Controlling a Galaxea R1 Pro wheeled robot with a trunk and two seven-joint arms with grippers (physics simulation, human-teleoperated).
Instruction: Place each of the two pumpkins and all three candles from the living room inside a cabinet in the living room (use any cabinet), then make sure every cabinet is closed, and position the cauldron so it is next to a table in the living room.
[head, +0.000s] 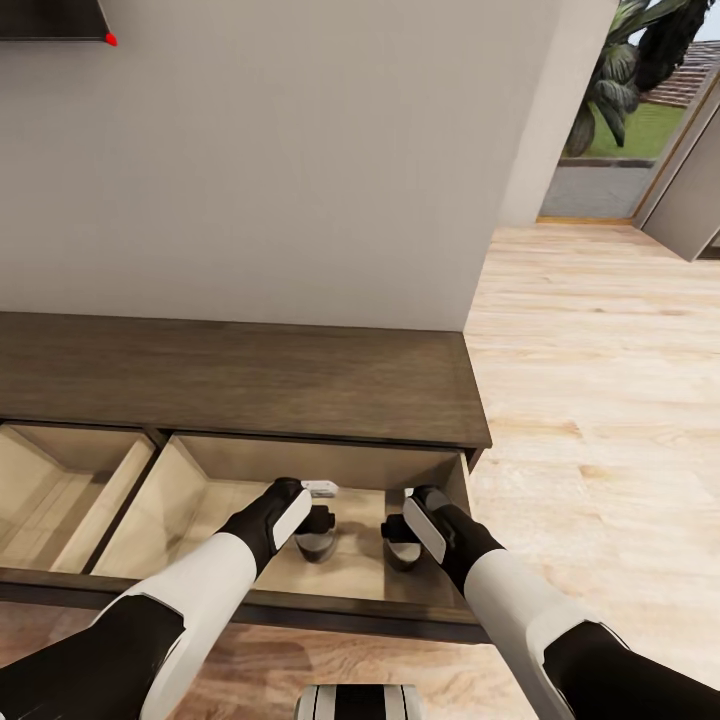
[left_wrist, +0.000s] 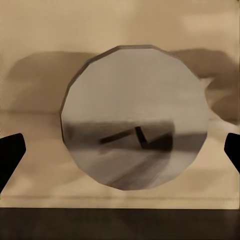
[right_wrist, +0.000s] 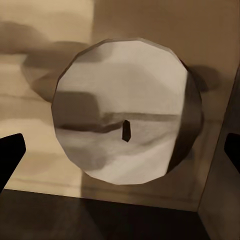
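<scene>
The dark-brown cabinet (head: 250, 375) stands against the wall with two drawers pulled open. Both my grippers reach down into the right drawer (head: 190, 520). A candle (left_wrist: 132, 115), seen from above with its dark wick, stands on the tan drawer floor between the spread fingertips (left_wrist: 11, 150) of my left gripper (head: 318, 528), which is open and not touching it. A second candle (right_wrist: 127, 115) stands the same way under my open right gripper (head: 402, 540), close to the drawer's right wall. The pumpkins, the cauldron and the table are out of view.
The left drawer (head: 60, 500) also stands open, with light tan insides. Bare wall rises behind the cabinet. Light wood floor (head: 600, 420) stretches to the right toward a doorway (head: 610, 150) with plants outside. The drawer's dark front edge (head: 330, 615) lies under my forearms.
</scene>
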